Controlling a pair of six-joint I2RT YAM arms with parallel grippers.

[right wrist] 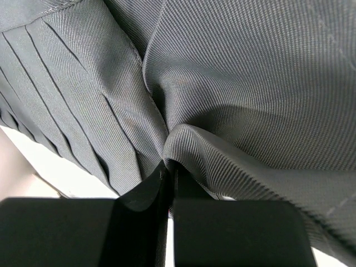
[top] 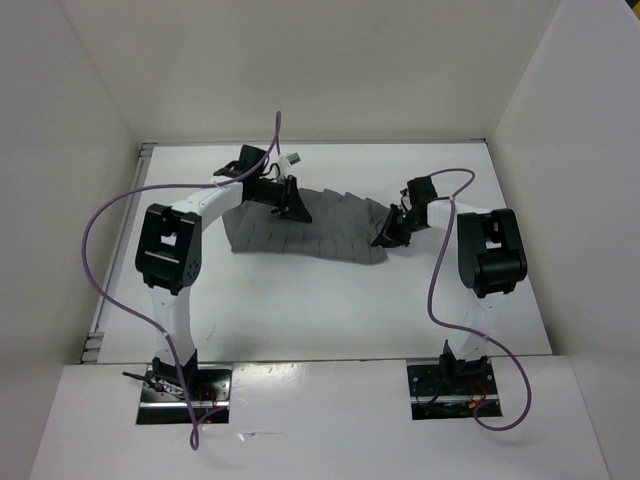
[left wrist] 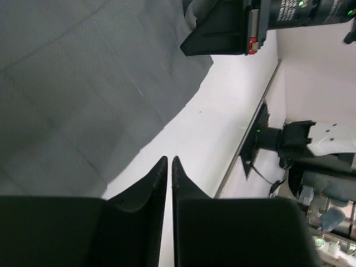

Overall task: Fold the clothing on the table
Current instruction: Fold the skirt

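- Top view: the grey skirt (top: 305, 228) lies spread on the white bench (top: 300, 310). Its long axis runs side to side, from under the left arm to the right fingers (top: 388, 236), and slants a little nearer at the right fingers' end. The left fingers are above its middle, the right fingers at its right end. Which edge is the waistband cannot be told from here.
- Left wrist view: the left fingers (left wrist: 157, 175) stand almost together with only a slit between them, and no cloth shows in it. Their tips show against bare bench (left wrist: 222, 111). The skirt (left wrist: 83, 83) spreads just beyond them and to their left.
- Right wrist view: the right fingers (right wrist: 160, 181) are closed, pinching a raised fold of the skirt (right wrist: 250, 83). Pleats run away left of the tips.
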